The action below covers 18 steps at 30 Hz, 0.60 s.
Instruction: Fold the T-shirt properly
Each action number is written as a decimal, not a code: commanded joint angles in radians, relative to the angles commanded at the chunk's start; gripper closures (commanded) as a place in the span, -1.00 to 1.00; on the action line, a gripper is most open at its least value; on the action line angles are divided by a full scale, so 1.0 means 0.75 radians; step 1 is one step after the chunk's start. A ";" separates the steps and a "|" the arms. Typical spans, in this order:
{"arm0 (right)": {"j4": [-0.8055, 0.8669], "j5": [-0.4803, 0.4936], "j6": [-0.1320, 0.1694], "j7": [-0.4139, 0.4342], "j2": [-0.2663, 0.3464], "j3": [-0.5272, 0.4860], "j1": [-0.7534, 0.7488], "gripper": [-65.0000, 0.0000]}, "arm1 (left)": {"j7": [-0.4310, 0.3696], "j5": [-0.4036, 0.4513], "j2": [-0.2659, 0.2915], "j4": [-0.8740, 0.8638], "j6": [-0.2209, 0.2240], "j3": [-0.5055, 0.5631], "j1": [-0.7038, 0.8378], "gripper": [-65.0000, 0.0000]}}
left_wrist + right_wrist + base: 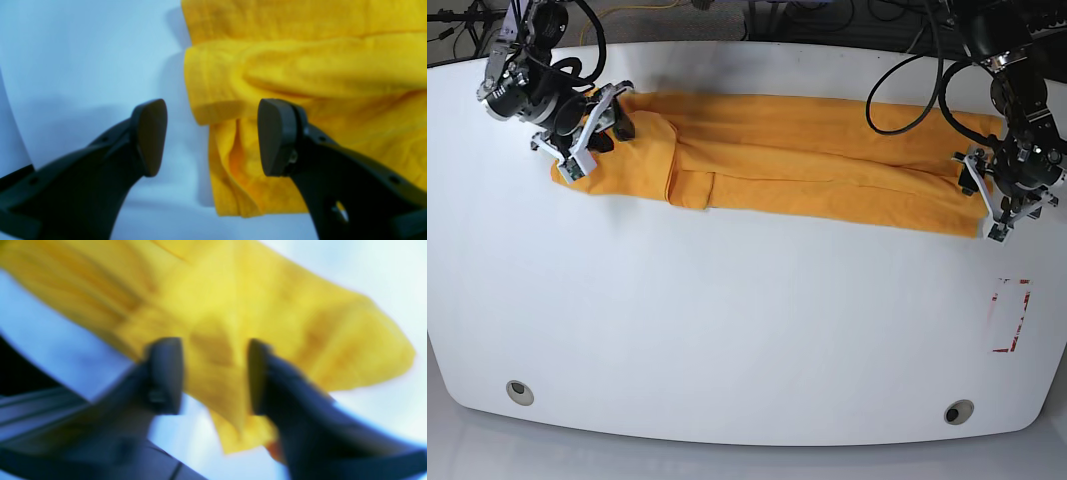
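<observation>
The mustard-yellow T-shirt (807,150) lies as a long, lengthwise-folded strip across the far half of the white table (727,320). Its script and neck label are hidden. My left gripper (980,197) is open at the strip's right end. In the left wrist view (213,136) its fingers straddle the end edge of the T-shirt (300,66), one over bare table, one over cloth. My right gripper (599,128) is at the strip's left end. In the blurred right wrist view (213,376) it is open with a corner of the T-shirt (233,306) between its fingers.
A red-outlined rectangle mark (1010,315) sits on the table near the right edge. Two round holes (519,392) (958,411) lie near the front edge. Cables (907,70) hang at the back behind the arms.
</observation>
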 joint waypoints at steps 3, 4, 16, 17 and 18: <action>-0.004 -0.139 0.000 0.045 -0.047 -0.004 0.002 0.98 | 0.000 0.000 0.002 0.000 0.000 0.000 0.000 -0.22; -0.008 -0.188 0.000 0.063 -0.059 -0.012 0.004 0.92 | 0.000 0.000 0.002 0.000 0.000 0.000 0.000 -0.22; -0.370 -0.667 0.000 0.485 -0.129 -0.153 0.029 0.85 | 0.000 -0.121 0.057 -0.010 0.000 -0.151 -0.012 -0.24; -0.391 -0.669 0.000 0.497 -0.129 -0.153 0.033 0.85 | 0.000 -0.147 0.057 -0.012 0.000 -0.166 -0.012 -0.24; -0.434 -0.673 0.000 0.520 -0.123 -0.153 0.039 0.85 | 0.000 -0.203 0.057 -0.014 0.000 -0.192 -0.012 -0.24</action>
